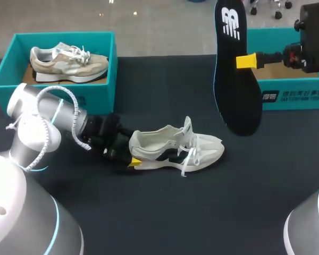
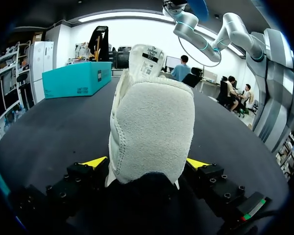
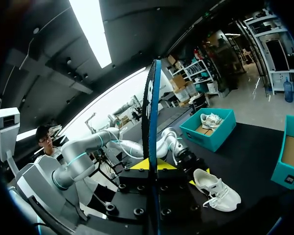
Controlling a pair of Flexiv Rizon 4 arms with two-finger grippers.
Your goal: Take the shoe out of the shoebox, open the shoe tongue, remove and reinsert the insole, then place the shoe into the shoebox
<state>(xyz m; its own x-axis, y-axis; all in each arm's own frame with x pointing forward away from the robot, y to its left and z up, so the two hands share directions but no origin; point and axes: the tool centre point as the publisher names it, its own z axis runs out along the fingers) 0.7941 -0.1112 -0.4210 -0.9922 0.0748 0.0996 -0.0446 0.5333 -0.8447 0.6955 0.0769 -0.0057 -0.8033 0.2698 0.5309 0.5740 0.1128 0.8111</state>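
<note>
Gripping the heel of the white shoe [image 1: 175,149], left gripper [image 1: 132,156] pinches it from both sides; shoe sits upright on its sole on the black table [image 1: 202,212], toe pointing right, laces loose, tongue raised. Right gripper [image 1: 242,61] is up above the table, clamped on the black insole [image 1: 236,79], which stands on end, heel end up, toe end down, above the table and clear of the shoe. Teal box [image 1: 101,69] at far left holds a beige shoe [image 1: 69,61]; second teal box [image 1: 292,90] at far right, behind the insole. Left wrist view: shoe [image 2: 152,127] heel fills the space in the left gripper [image 2: 147,164], a yellow tip pressed on each side; second teal box [image 2: 76,78] farther along the table; right arm [image 2: 210,39] overhead. Right wrist view: insole [image 3: 152,122] seen edge-on, squeezed in the right gripper [image 3: 151,165]; below, the white shoe [image 3: 218,188] on the table with the left arm [image 3: 112,142] at its heel; teal box [image 3: 208,127] with the beige shoe [image 3: 210,120] beyond; second teal box [image 3: 289,156] to one side, brown inside.
</note>
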